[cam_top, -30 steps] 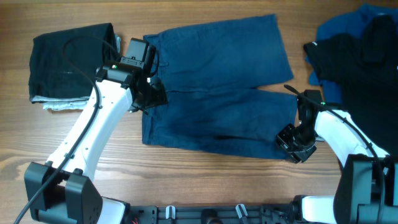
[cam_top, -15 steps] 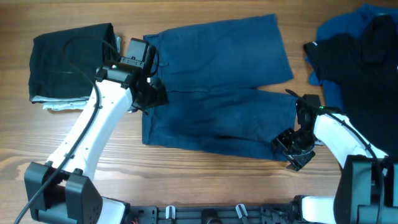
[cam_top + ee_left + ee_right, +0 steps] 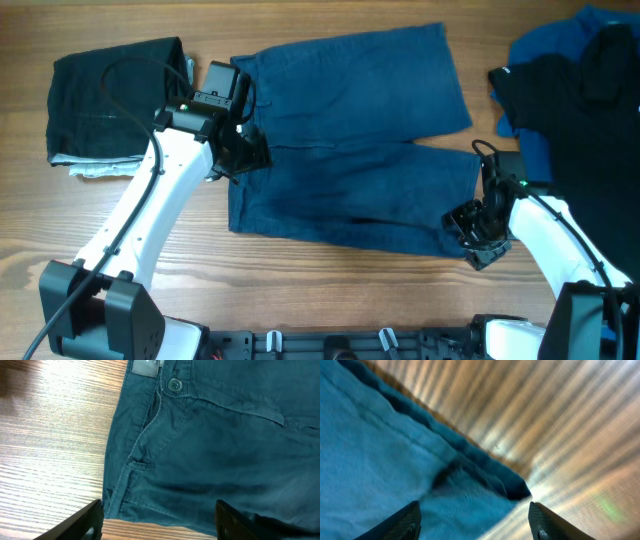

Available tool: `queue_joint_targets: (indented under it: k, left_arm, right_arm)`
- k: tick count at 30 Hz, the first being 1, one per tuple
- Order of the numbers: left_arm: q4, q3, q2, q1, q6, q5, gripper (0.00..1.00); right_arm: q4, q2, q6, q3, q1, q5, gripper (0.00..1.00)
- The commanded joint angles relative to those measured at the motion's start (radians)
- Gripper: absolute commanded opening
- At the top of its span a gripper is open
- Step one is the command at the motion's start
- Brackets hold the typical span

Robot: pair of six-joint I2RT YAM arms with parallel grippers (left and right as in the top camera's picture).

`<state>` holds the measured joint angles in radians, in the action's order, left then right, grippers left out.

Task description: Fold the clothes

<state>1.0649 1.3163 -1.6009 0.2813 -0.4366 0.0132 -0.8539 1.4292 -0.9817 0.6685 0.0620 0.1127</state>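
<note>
Shorts (image 3: 350, 130) lie under left gripper (image 3: 159, 519) and right gripper (image 3: 475, 520).

Brown wood-grain surface (image 3: 330, 290) right across the overhead view, its grain lines running left to right with darker streaks here and there. Along the near edge sits a black bar (image 3: 340, 345) carrying small pale clips (image 3: 384, 335). Left wrist view: crisp grain. Right wrist view: the wood is smeared into blurred stripes.

navy-blue shorts (image 3: 350, 130); black folded garment (image 3: 110, 95); bright blue cloth (image 3: 545, 45); brown wood-grain table (image 3: 300, 290)
</note>
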Motion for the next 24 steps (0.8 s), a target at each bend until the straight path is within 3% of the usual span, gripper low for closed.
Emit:
queue_joint_targets:
  k: [1,5,8,10,14,19,24]
  left_arm:
    - [0.0,-0.01,-0.004,0.003,-0.014,0.005,0.72]
    - [0.001,-0.01,-0.004,0.003,-0.014,0.005,0.73]
    - [0.023,-0.01,-0.004,0.003,-0.025,0.004,0.84]
    - [0.047,-0.012,-0.004,0.003,-0.049,0.004,0.86]
    - [0.054,-0.082,-0.003,0.003,-0.142,0.004,0.84]
    - [0.023,-0.248,-0.004,0.003,-0.363,0.005,0.85]
    - [-0.059,-0.369,-0.003,0.003,-0.448,0.021,0.85]
  right_arm:
    - [0.051,-0.011,-0.051,-0.048,0.001,-0.023,0.7]
    - [0.089,-0.011,-0.066,-0.075,0.001,-0.028,0.61]
    - [0.089,-0.011,-0.065,-0.075,0.001,-0.027,0.34]
    - [0.086,-0.011,-0.064,-0.075,0.001,-0.027,0.21]
    - [0.086,-0.011,-0.064,-0.075,0.001,-0.025,0.04]
    - [0.091,-0.011,-0.028,-0.075,0.001,-0.023,0.04]
    - [0.097,-0.011,-0.013,-0.075,0.001,-0.023,0.04]
